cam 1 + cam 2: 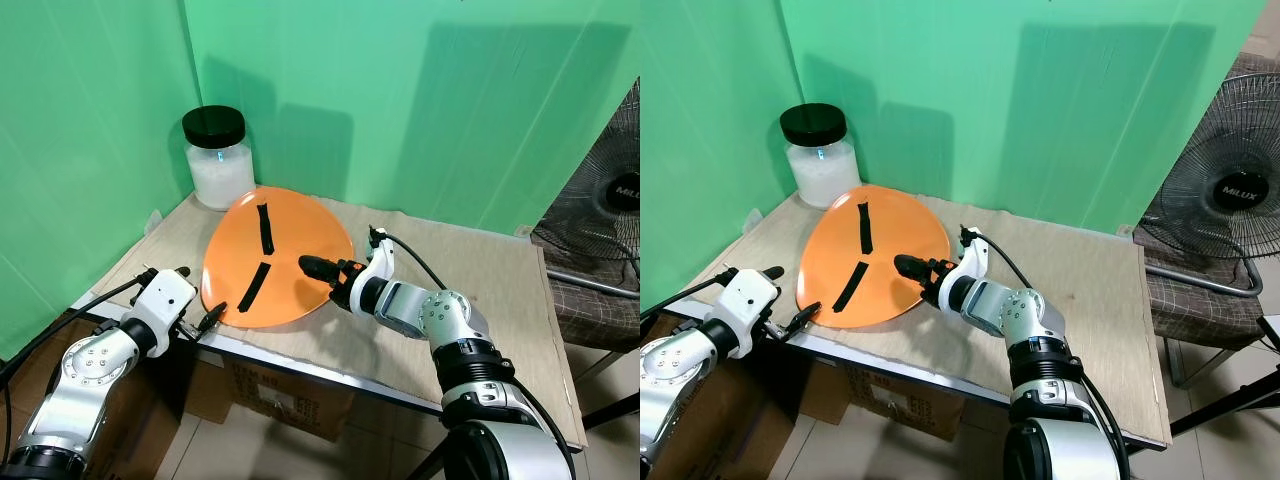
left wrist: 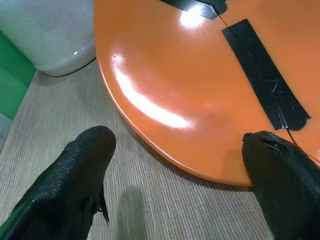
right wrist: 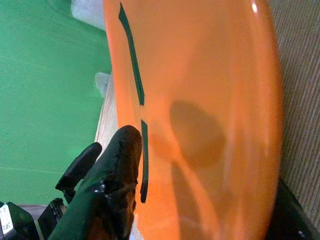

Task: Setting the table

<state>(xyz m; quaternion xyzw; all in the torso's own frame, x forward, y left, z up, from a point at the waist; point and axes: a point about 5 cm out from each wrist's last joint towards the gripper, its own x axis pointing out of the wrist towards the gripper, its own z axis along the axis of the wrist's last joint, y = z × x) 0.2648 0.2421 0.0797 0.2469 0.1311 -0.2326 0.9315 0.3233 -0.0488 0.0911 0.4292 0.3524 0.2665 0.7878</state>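
Note:
An orange plate (image 1: 285, 250) with two black tape strips is tilted up on the beige table (image 1: 470, 290), its face toward me. My right gripper (image 1: 320, 280) is open around the plate's right rim, with one black finger (image 3: 122, 155) over the face and the other behind the edge. My left gripper (image 1: 200, 292) is open at the plate's near-left edge by the table's front. In the left wrist view its fingers (image 2: 75, 175) are spread wide, with the plate rim (image 2: 165, 150) just ahead and one tip close to it.
A glass jar (image 1: 220, 160) of white powder with a black lid stands in the back left corner, right behind the plate. Green backdrop walls close off the back and left. A fan (image 1: 1230, 190) stands to the right. Cardboard boxes (image 1: 290, 400) sit under the table.

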